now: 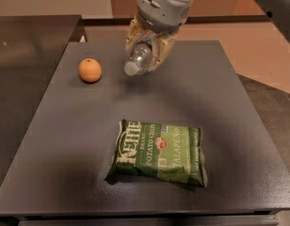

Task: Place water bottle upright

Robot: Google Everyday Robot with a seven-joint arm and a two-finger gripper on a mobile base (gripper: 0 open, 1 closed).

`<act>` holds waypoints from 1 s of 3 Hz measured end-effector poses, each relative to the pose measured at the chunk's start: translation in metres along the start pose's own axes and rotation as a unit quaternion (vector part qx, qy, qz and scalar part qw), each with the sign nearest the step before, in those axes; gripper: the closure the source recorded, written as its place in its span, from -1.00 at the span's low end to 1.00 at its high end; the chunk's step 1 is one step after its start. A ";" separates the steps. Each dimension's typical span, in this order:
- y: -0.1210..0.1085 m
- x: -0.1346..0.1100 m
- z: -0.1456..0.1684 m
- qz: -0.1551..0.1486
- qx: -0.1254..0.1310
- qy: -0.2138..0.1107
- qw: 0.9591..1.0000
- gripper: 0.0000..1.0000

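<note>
Gripper (147, 48): hovering above the table's (211, 102) far side, fingers (161, 54) clamping the bottle's ribbed body.
Bottle (140, 58): hanging tilted between the fingers, cap (131, 68) pointing down and out past the fingertips.
Orange (90, 70): sitting off to the fingers' cap side, apart.
Handling: probably light, thin-walled, slippery; squeezing gently mid-body is looking safest.

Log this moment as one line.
gripper: shut on water bottle, over far middle of table | water bottle: tilted, cap down-left, not yet upright | orange: left | chip bag: flat, near side
</note>
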State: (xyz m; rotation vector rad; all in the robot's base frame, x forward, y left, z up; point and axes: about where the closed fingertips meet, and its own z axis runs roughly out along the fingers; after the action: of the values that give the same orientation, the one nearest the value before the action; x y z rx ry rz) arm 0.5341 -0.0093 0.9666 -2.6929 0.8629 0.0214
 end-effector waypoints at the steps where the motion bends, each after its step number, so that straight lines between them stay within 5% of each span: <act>1: -0.008 -0.006 -0.012 0.100 0.033 -0.038 0.994 1.00; 2: -0.012 -0.008 -0.025 0.208 0.069 -0.085 0.972 1.00; 3: -0.015 -0.014 -0.036 0.314 0.097 -0.148 0.933 1.00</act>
State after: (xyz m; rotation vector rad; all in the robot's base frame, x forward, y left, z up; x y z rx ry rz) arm 0.5286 -0.0008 1.0067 -2.0555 1.4872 0.4448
